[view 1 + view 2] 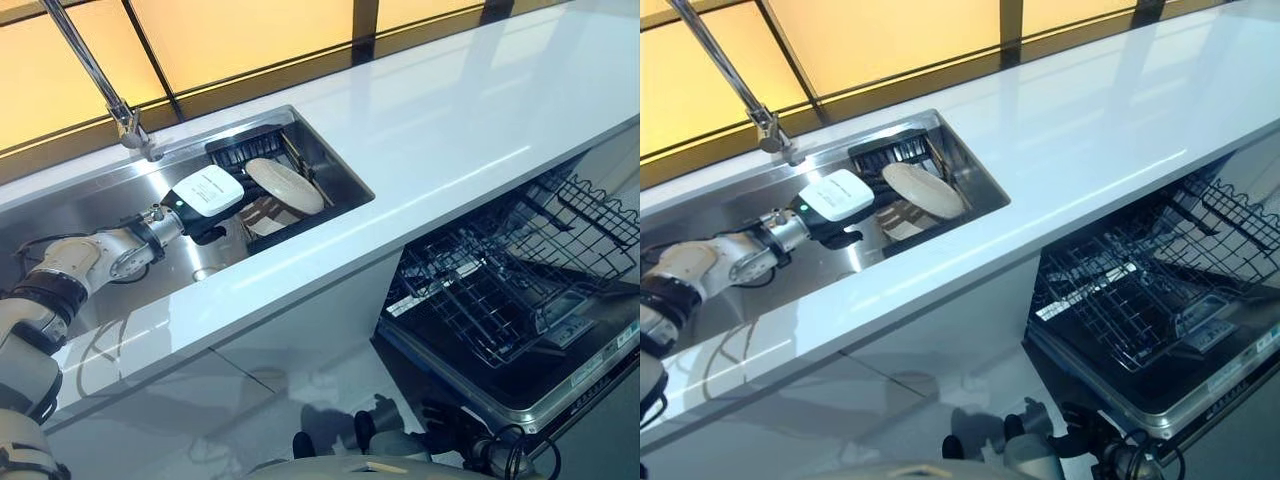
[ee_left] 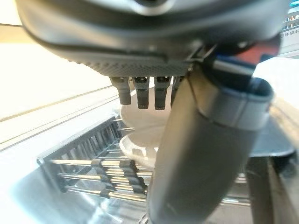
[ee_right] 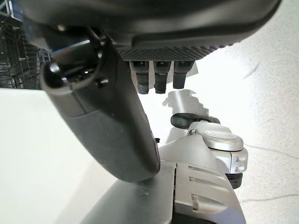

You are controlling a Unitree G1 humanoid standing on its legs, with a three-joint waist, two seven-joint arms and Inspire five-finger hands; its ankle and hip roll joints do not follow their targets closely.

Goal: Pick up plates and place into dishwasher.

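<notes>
You've got strong warm backlight from the amber window panels [image 1: 250, 40] behind the sink [image 1: 130, 215], and the glossy white table [image 1: 450, 120] throws it back as pale glare streaks. The dishwasher rack [image 1: 510, 280] sits in dimmer shade. In the wrist views, each hand's thumb is a soft close-up blur, and the background washes out near white.

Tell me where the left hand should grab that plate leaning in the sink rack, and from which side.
Probably the upper rim of the plate. It stands tilted on edge in the dark rack inside the sink, so only its top edge is free. The left hand is beside it, on the faucet side; coming from there, thumb on one face and fingers on the other, looks easiest.
</notes>
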